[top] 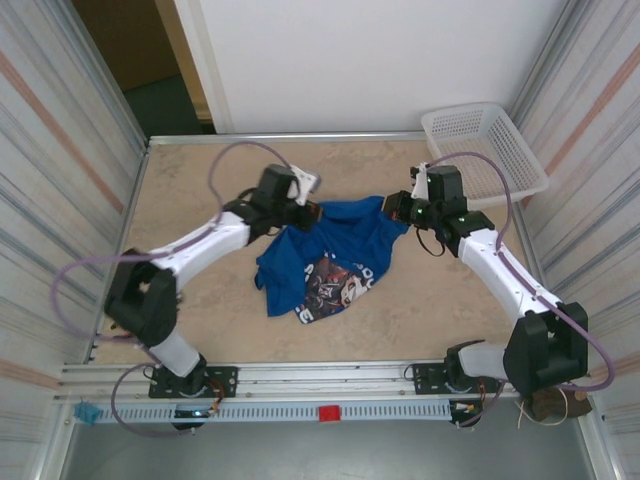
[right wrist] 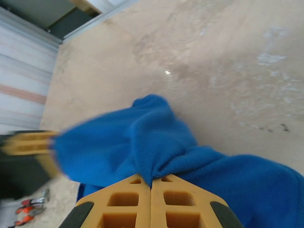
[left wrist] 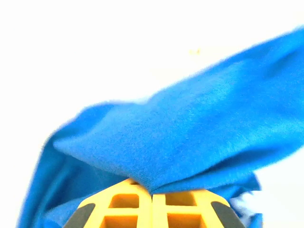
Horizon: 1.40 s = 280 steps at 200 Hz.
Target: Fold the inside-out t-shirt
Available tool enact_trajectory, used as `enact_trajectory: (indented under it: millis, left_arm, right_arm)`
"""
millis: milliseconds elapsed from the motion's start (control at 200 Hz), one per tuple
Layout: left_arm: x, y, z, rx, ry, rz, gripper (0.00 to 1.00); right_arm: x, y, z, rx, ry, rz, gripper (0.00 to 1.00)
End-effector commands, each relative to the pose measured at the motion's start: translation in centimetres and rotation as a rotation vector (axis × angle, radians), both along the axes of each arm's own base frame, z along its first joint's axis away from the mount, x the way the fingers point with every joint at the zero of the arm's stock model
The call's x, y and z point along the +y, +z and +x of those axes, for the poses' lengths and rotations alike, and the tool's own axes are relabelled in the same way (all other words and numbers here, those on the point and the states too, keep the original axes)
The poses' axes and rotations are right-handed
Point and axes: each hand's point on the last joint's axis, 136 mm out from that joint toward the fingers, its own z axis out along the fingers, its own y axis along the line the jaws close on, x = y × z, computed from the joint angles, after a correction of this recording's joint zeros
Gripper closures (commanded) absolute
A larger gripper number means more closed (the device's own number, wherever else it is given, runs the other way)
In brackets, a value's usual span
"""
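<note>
The royal-blue t-shirt [top: 330, 250] hangs stretched between both grippers above the middle of the table, its dark graphic print [top: 337, 285] facing up at the near side. My left gripper [top: 312, 213] is shut on the shirt's far left edge; in the left wrist view blue cloth [left wrist: 190, 137] runs out of the closed yellow jaws [left wrist: 152, 194]. My right gripper [top: 392, 212] is shut on the far right edge, and the right wrist view shows a bunched fold [right wrist: 156, 137] pinched between its closed jaws [right wrist: 151, 183].
A white lattice basket [top: 485, 150] stands at the back right corner, partly over the table edge. Corrugated walls close in both sides. Bare tan tabletop [top: 190, 180] lies at the far left and along the near edge. The left gripper's yellow fingers [right wrist: 28, 142] show blurred beyond the cloth.
</note>
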Motion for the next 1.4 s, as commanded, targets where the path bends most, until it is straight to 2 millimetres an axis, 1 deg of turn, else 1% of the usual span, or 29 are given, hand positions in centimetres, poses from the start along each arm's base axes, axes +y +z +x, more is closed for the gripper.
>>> enact_trajectory:
  millis: [0,100,170,250,316,326,366,386,421,461,591,701,766,872,947,1102,1182,1217,1247,1272,1277,1303,1308,1313,1318,1353,1398]
  left_arm:
    - [2.0,5.0,-0.9,-0.052,-0.02,-0.131,1.0]
    - [3.9,7.1,-0.7,-0.074,0.0,-0.182,1.0]
    - [4.7,8.1,-0.7,-0.09,-0.002,-0.196,1.0]
    - [4.7,9.1,-1.2,-0.097,-0.024,-0.215,1.0]
    - [4.0,9.6,-2.2,-0.08,-0.073,-0.26,1.0]
    - [3.9,9.6,-2.4,-0.075,-0.08,-0.269,1.0]
    - [3.4,9.8,-3.0,-0.062,-0.108,-0.306,1.0]
    - [3.2,10.0,-3.3,-0.058,-0.122,-0.323,1.0]
    - [2.8,10.2,-4.0,-0.053,-0.147,-0.349,1.0]
    - [2.3,10.3,-4.6,-0.047,-0.172,-0.373,1.0]
    - [1.2,11.0,-6.4,-0.029,-0.254,-0.418,1.0]
    - [0.5,11.4,-7.4,-0.005,-0.316,-0.447,1.0]
    - [0.2,11.7,-7.9,0.01,-0.345,-0.463,1.0]
    - [-0.3,12.4,-8.5,0.022,-0.386,-0.479,1.0]
    - [-0.5,12.7,-8.9,0.022,-0.401,-0.475,1.0]
    - [-1.1,13.8,-9.8,0.016,-0.432,-0.49,1.0]
    - [-1.3,14.8,-10.6,-0.002,-0.458,-0.498,1.0]
    - [-1.4,15.2,-10.9,-0.005,-0.467,-0.495,1.0]
    - [-1.4,15.3,-11.2,-0.006,-0.476,-0.492,1.0]
    - [-1.3,15.3,-11.4,-0.004,-0.481,-0.491,1.0]
    - [-1.3,15.3,-11.4,-0.003,-0.482,-0.491,1.0]
    - [-1.2,15.3,-11.5,-0.001,-0.481,-0.487,1.0]
    - [-1.2,15.3,-11.5,-0.002,-0.479,-0.486,1.0]
    - [-1.2,15.3,-11.5,-0.004,-0.477,-0.485,1.0]
    - [-1.1,15.2,-11.4,-0.004,-0.472,-0.482,1.0]
    - [-0.8,14.9,-11.1,-0.006,-0.445,-0.467,1.0]
    - [-0.1,14.4,-10.5,-0.005,-0.4,-0.452,1.0]
  right_arm:
    - [-1.3,1.2,0.7,-0.049,-0.038,-0.01,1.0]
    - [-1.6,2.5,1.5,-0.069,-0.041,0.005,1.0]
    - [-1.3,3.8,1.9,-0.089,-0.028,0.014,1.0]
    - [-1.1,4.9,2.2,-0.105,-0.022,0.022,1.0]
    - [-1.1,5.2,2.4,-0.108,-0.021,0.017,1.0]
    - [-1.1,5.1,2.4,-0.105,-0.022,0.014,0.95]
    - [-1.2,5.0,2.3,-0.104,-0.025,-0.005,0.62]
    - [-1.2,5.0,2.2,-0.111,-0.022,-0.013,0.5]
    - [-1.1,5.0,1.9,-0.127,-0.018,-0.021,0.37]
    - [-0.9,5.1,1.4,-0.153,-0.003,-0.029,0.3]
    - [0.9,4.3,-1.0,-0.209,0.106,-0.044,0.27]
    - [3.3,3.3,-3.1,-0.255,0.233,-0.047,0.26]
    - [4.8,2.8,-4.2,-0.285,0.311,-0.077,0.25]
    - [7.0,2.4,-5.1,-0.328,0.401,-0.143,0.24]
    - [8.3,2.4,-5.2,-0.342,0.444,-0.171,0.24]
    - [10.0,1.8,-3.8,-0.324,0.472,-0.208,0.25]
    - [10.4,1.3,-2.4,-0.311,0.459,-0.228,0.3]
    - [10.6,1.2,-1.9,-0.31,0.459,-0.228,0.34]
    - [10.8,1.2,-1.5,-0.309,0.461,-0.223,0.4]
    - [11.0,1.3,-1.2,-0.306,0.468,-0.214,0.48]
    - [11.0,1.3,-1.2,-0.306,0.468,-0.214,0.48]
    - [11.2,1.4,-1.1,-0.302,0.482,-0.2,0.63]
    - [11.2,1.4,-1.1,-0.302,0.482,-0.2,0.63]
    - [11.2,1.5,-1.0,-0.301,0.486,-0.196,0.69]
    - [11.2,1.5,-1.0,-0.301,0.486,-0.196,0.69]
    - [11.5,1.9,-1.1,-0.3,0.51,-0.176,0.86]
    - [11.8,2.4,-1.7,-0.305,0.544,-0.158,0.96]
